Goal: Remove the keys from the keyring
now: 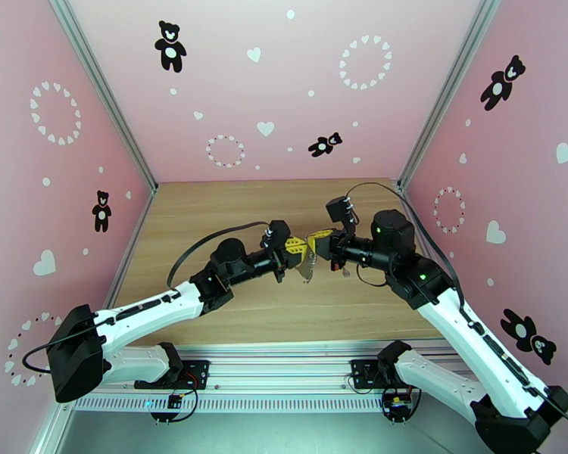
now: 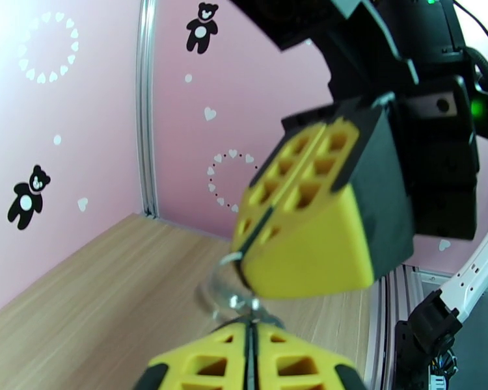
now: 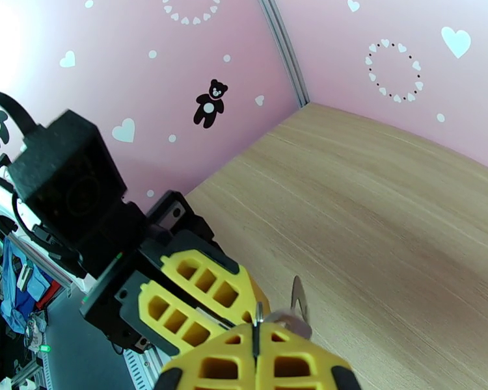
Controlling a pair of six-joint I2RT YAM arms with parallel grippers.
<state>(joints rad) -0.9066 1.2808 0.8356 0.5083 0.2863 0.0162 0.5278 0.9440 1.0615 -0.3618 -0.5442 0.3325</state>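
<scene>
The left tool and the right tool meet tip to tip in the air above the middle of the worktop. Each has its fingers pressed together on the thin metal keyring, which spans between them. A small flat piece hanging under it is perhaps one of the keys.

- Left arm: white link shells, black joints, a black cable arcing off toward 1 o'clock.
- Right arm: same white-and-black build, with green lights on its joints.
- Left tool and right tool: yellow fingers with a square-celled lattice, on black mounts.
</scene>
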